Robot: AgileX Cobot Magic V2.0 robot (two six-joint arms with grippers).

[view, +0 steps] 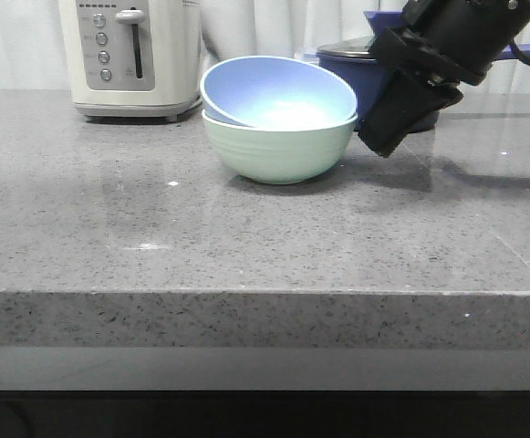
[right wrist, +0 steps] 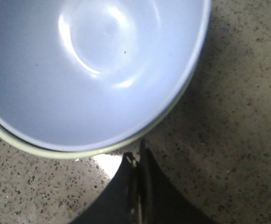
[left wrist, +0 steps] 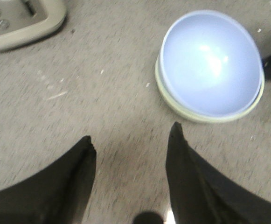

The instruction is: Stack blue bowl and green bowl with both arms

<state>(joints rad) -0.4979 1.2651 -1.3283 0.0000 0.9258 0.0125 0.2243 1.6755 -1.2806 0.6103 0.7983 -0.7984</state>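
The blue bowl [view: 274, 91] sits tilted inside the green bowl [view: 278, 151] on the grey counter. Both show in the left wrist view, blue bowl [left wrist: 212, 63] inside the green bowl's rim [left wrist: 191, 114], and in the right wrist view, blue bowl [right wrist: 93, 60] over the green rim [right wrist: 56, 152]. My right gripper [view: 383, 146] is shut and empty, just right of the bowls, its tips [right wrist: 136, 156] close to the green rim. My left gripper [left wrist: 131, 137] is open and empty above bare counter, apart from the bowls; it is out of the front view.
A cream toaster [view: 129, 55] stands at the back left. A dark navy lidded saucepan [view: 351, 57] stands behind the bowls, partly hidden by my right arm. The counter's front edge [view: 265, 292] runs across the front view.
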